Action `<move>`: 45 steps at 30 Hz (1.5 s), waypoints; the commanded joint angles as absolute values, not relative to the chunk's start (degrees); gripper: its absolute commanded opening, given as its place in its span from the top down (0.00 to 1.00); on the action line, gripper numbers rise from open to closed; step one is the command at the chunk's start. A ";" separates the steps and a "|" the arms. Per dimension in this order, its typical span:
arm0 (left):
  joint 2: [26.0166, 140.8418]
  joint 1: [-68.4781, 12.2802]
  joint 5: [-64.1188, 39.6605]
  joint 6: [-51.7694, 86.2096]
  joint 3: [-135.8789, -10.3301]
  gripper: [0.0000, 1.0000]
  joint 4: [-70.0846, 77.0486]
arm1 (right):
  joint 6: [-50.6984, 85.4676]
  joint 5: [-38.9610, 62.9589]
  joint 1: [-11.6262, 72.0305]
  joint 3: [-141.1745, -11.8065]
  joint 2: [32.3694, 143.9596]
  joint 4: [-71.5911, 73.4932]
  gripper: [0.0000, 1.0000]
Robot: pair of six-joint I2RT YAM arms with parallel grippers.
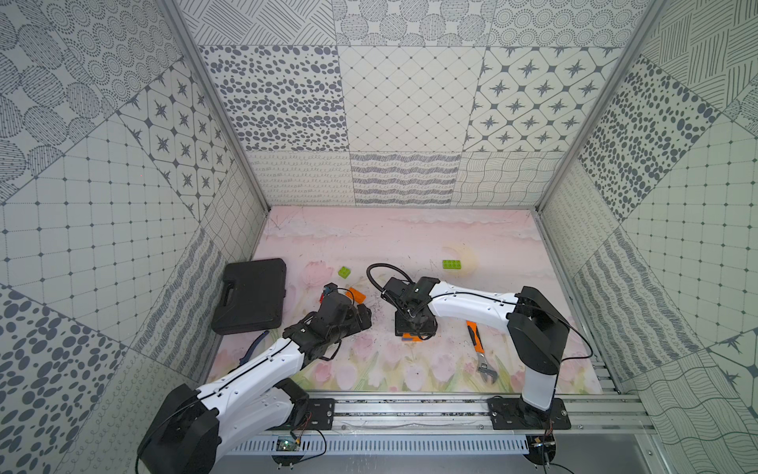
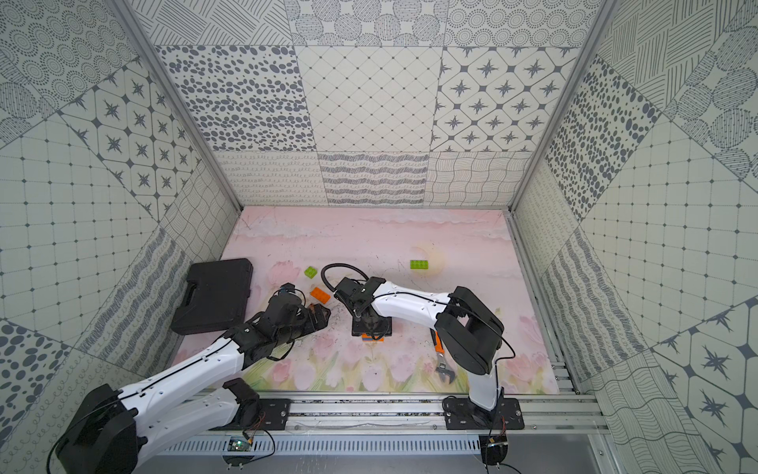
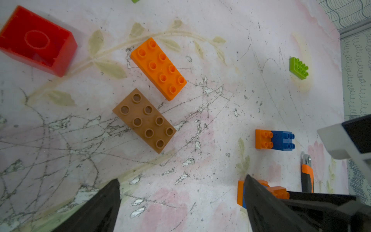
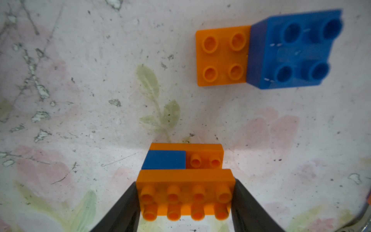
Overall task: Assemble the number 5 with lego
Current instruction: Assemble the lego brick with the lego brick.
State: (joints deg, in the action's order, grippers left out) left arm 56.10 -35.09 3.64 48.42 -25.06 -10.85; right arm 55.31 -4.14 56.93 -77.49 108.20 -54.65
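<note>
Noted right gripper (image 4: pixel 184 198) clamped across the short ends of the top orange brick (image 4: pixel 185 192) of a small orange-and-blue stack (image 4: pixel 174 160); both fingers (image 4: pixel 122 206) flush against its end walls, studs facing the wrist camera. Just ahead of those jaws, apart from the stack, lay a joined orange square and blue square pair (image 4: pixel 261 54). Left gripper (image 3: pixel 180 202) stood fully open, nothing between the fingers; ahead of its jaws lay a brown oblong brick (image 3: pixel 144 120), then an orange oblong brick (image 3: pixel 158 68), further off a red brick (image 3: pixel 36 40) upside down and a lime brick (image 3: pixel 298 67). Second lime brick (image 1: pixel 344 271) seen in a top view. Judged light, rigid, hard plastic, smooth-walled and apt to slip or twist if pinched off-centre; best taken squarely across flat opposite walls, low enough to clear studs. Press-fit joints likely to need firm, straight push.
</note>
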 commanded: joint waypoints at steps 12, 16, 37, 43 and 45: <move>55.29 -34.63 6.04 48.76 -24.71 0.01 -12.80 | 54.42 -3.08 57.13 -72.48 116.86 -54.60 0.45; 55.15 -34.62 6.15 48.95 -24.62 0.01 -13.01 | 54.12 -3.88 57.26 -72.25 119.05 -55.51 0.45; 56.43 -34.45 10.55 49.41 -27.72 0.01 -16.76 | 52.64 -2.85 56.98 -71.81 120.23 -53.75 0.47; 58.42 -34.45 10.37 49.25 -29.20 0.01 -16.87 | 52.13 -3.97 56.72 -72.53 120.33 -54.41 0.47; 58.66 -34.45 10.37 49.18 -29.52 0.01 -16.81 | 51.89 -3.68 56.43 -72.74 120.06 -54.32 0.46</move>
State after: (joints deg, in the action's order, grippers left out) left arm 57.80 -34.83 8.36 49.45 -28.05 -16.01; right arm 52.93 -4.73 57.17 -78.30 110.87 -55.96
